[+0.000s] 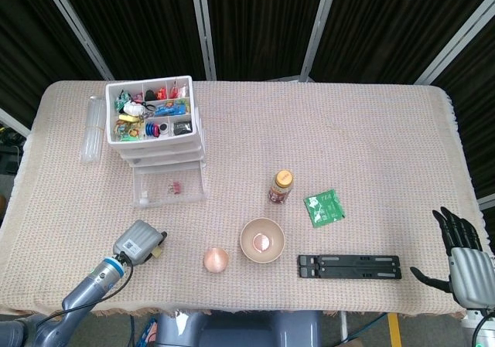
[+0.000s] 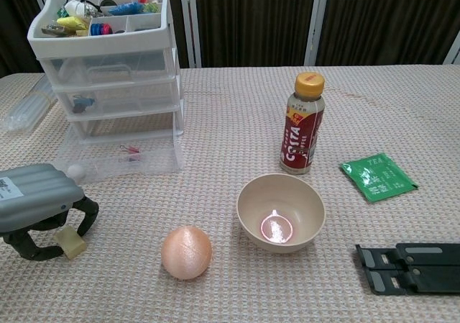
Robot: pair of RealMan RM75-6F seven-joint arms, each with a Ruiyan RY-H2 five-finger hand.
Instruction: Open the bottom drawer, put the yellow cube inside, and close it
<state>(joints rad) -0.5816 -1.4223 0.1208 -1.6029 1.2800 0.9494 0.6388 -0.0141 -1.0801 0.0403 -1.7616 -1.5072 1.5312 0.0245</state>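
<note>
The left hand [image 2: 39,208] sits low on the table [image 1: 348,130], in front of the drawer box [image 1: 155,134]. Its dark fingers [image 2: 86,215] curl down around the yellow cube [image 2: 72,242], which rests on the cloth, and the cube is tucked between them; it is hard to tell if they are squeezing it yet. The bottom drawer [image 2: 122,157] of the drawer box is pulled out, and a small pink clip [image 2: 129,150] lies inside it. To the right of the drawer box, near the front edge, there is a peach ball [image 2: 186,252], then a tan bowl [image 2: 281,212]. A brown drink bottle [image 2: 302,125] stands behind the bowl. Farther right from the drawer box lies a green tea packet [image 2: 377,176], and a black folding stand [image 2: 413,267] lies in front of it. The right hand [image 1: 464,258] is far from the drawer box, off the right front corner of the table, with its fingers spread and nothing in it.
</note>
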